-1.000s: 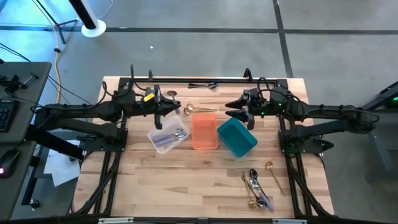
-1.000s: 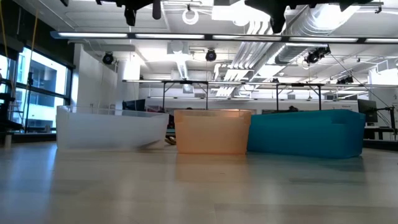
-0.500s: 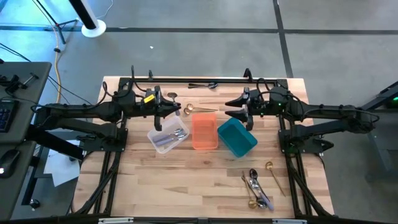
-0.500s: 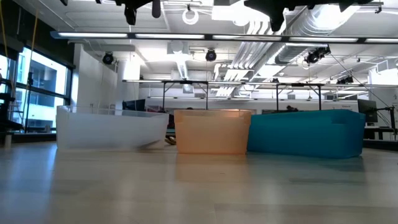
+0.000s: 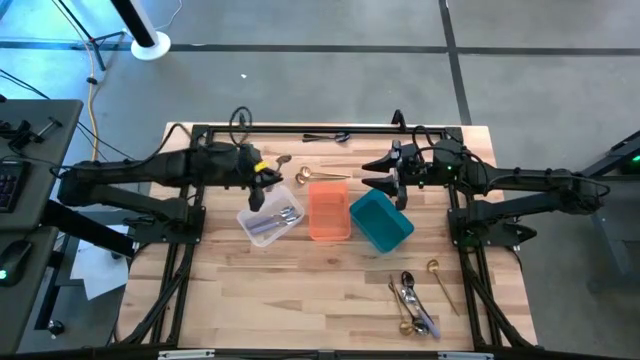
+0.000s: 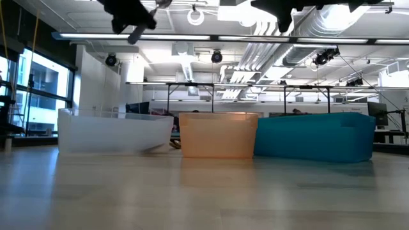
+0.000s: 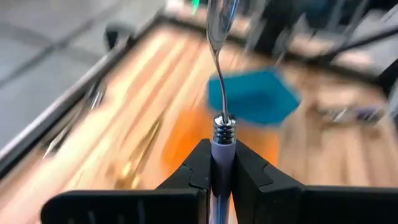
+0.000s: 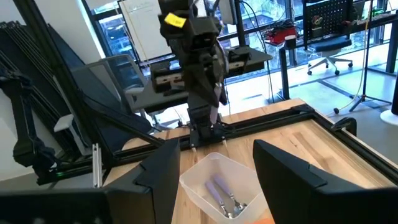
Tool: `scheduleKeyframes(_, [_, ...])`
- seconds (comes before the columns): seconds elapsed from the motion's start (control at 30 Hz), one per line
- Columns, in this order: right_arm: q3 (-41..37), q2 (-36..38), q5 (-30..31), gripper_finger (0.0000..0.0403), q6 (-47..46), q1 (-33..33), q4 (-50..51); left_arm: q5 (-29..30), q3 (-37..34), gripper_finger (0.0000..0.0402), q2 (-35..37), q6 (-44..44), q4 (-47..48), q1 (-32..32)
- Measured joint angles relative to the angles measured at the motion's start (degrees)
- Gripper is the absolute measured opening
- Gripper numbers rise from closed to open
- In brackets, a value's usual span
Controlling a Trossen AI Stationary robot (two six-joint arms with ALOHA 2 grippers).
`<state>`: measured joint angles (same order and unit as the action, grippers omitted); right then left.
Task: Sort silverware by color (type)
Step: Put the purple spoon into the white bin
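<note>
Silver utensil (image 7: pixel 217 81) in left hand (image 7: pixel 216 163)

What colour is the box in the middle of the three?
Orange. The middle bin shows best in the high view, between the clear and teal ones.

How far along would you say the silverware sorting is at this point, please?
Early, I would judge. Done: a few silver pieces lie in the clear bin. In hand: the left claw, above that bin, is shut on a silver utensil. Left: a mixed pile near the table's front edge, gold pieces behind the orange bin, dark ones at the back rail. The right claw waits open above the teal bin.
</note>
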<state>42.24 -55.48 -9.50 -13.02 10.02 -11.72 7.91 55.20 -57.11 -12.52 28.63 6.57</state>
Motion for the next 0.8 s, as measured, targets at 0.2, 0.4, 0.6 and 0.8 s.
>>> scheduleKeyframes(0.2, [0.00,0.00,3.10,0.0188,0.01,0.00,1.66,-2.61,2.62,0.0017,-4.64,-5.02,13.50,-0.03])
scheduleKeyframes(0.4, [0.00,0.00,3.28,0.0188,0.01,0.01,2.90,-6.22,-0.95,0.0017,-11.40,-9.05,18.52,-2.09])
scheduleKeyframes(0.6, [0.00,0.00,3.28,0.0188,0.02,0.00,2.92,-8.51,-5.21,0.0017,-18.12,-11.40,17.83,-2.62])
scheduleKeyframes(0.8, [0.01,0.00,3.30,0.0188,0.03,0.00,2.92,-8.93,-6.08,0.0017,-23.06,-8.25,16.96,-1.90])
